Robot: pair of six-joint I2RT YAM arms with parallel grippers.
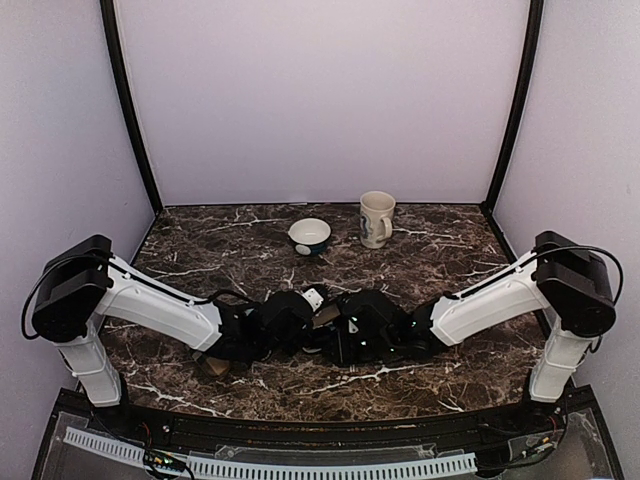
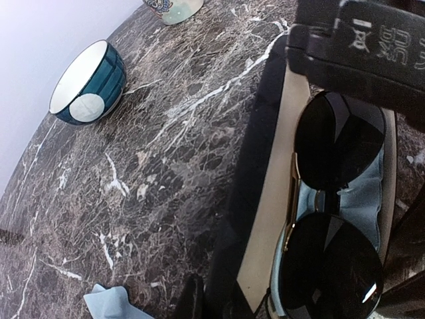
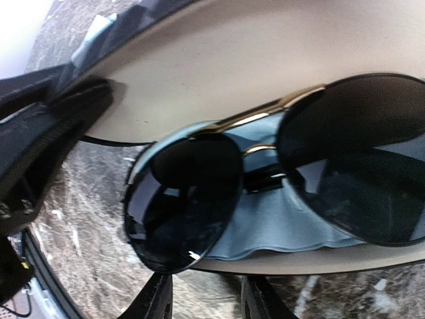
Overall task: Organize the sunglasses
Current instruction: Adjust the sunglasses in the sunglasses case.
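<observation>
Left wrist shows the sunglasses [image 2: 332,169] on blue cloth [image 2: 364,194], hidden from top external.

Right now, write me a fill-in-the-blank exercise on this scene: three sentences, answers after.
1. The sunglasses lie on a light ___ cloth inside the open case.
2. In the top view, the mug stands to the ___ of the bowl.
3. The bowl is teal outside and ___ inside.

Missing words: blue; right; white.
</observation>
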